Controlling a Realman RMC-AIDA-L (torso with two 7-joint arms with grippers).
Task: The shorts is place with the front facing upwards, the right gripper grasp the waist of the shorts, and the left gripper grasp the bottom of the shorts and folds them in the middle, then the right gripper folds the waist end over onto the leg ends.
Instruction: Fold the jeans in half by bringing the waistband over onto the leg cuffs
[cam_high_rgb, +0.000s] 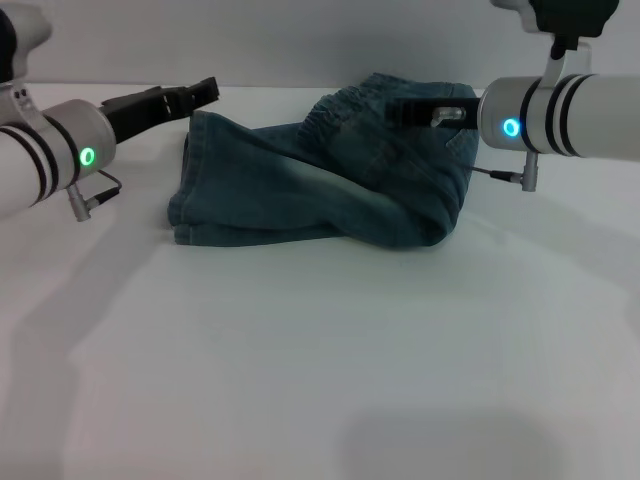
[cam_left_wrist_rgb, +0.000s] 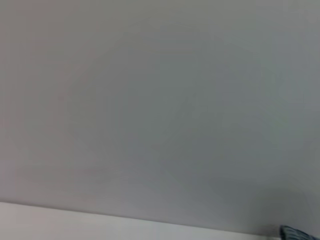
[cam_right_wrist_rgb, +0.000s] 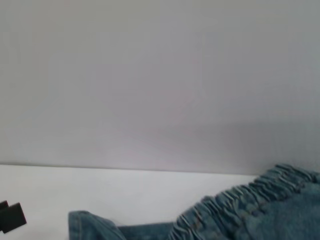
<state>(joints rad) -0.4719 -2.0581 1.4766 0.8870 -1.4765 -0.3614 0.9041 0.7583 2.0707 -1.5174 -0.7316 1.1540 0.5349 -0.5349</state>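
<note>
Over on the left, the left gripper (cam_high_rgb: 205, 90) is hanging just above the white table (cam_high_rgb: 320, 350), its black fingers by the far left corner of the shorts (cam_high_rgb: 320, 180), close to the cloth but apart from it. From here I cannot tell whether those fingers are spread or pressed together; they are showing as one dark wedge. The green ring on that arm is glowing near the picture's edge.

In the middle, the shorts are lying folded lengthwise on the table, a long blue denim bundle. The leg ends (cam_high_rgb: 185, 205) are sitting at the left, stacked one on the other, with the bottom hems facing the left gripper. A pale faded patch is showing along the upper layer.

Moving right, the waist (cam_high_rgb: 345, 105) is bunching up at the far side, ruched and darker. The right gripper (cam_high_rgb: 415, 112) is reaching in over the right end of the shorts, just above the denim near the waist. Its fingers are pressed together, but I cannot tell whether they are touching the cloth.

The left wrist view is giving almost only blank wall, with a sliver of denim (cam_left_wrist_rgb: 297, 233) at its edge. The right wrist view is catching the elastic waistband (cam_right_wrist_rgb: 250, 200) and, far off, a black fingertip of the left gripper (cam_right_wrist_rgb: 12, 216), cut off by the frame.
</note>
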